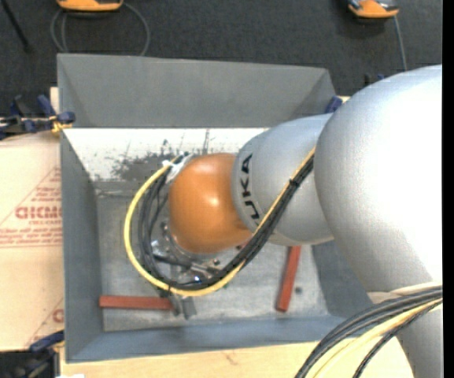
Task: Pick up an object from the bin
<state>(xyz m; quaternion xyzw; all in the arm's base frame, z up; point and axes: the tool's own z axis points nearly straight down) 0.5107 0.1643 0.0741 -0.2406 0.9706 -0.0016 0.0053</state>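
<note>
Arm [384, 179] overhead — claw [182, 304] at right end, front-left red stick [132, 302].

Long thin red-brown bar [136, 302]: lies flat on floor of grey metal bin [195, 97], front-left, running along the front wall & close to it. Left end free; right end stops at the hand [181, 304], can't tell if touching. 2nd red-brown bar [288, 279], same look, flat on floor at front-right, approx crosswise to the 1st, far end tilted slightly right, its top hidden. The 2 bars well apart.
</note>
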